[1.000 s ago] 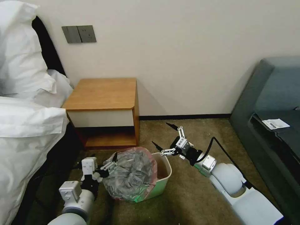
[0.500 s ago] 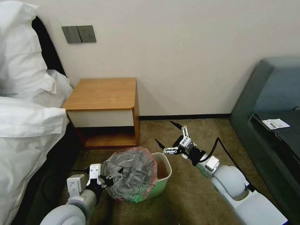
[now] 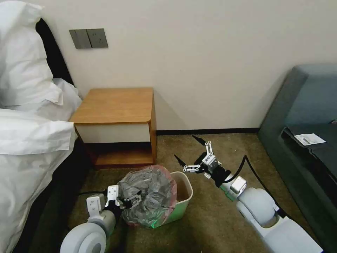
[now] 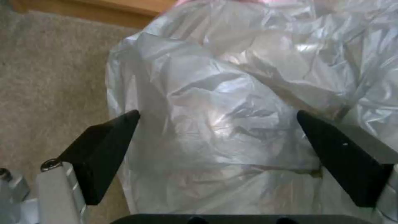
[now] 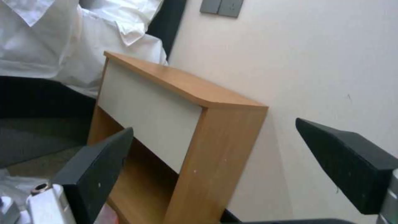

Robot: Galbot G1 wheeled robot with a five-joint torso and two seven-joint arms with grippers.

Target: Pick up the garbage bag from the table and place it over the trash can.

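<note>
1. Garbage bag (image 3: 149, 195) is bunched in a crumpled heap over the left part of the trash can (image 3: 182, 202), its pinkish rim up; the right side of the can's opening is uncovered.
2. Trash can stands on the carpet (image 3: 210, 225) in front of the table (image 3: 116, 105).
3. Left gripper (image 3: 131, 203) sits low at the bag's left side, fingers apart with bag plastic between them.
4. Right gripper (image 3: 189, 151) hovers above the carpet right of the can, fingers spread wide, holding nothing.
5. Table top is bare.

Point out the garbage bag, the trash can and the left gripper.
garbage bag (image 3: 149, 191), head view, crumpled grey middle.
trash can (image 3: 187, 196), head view, cream rim.
left gripper (image 3: 135, 200), head view, between its open fingertips.
</note>
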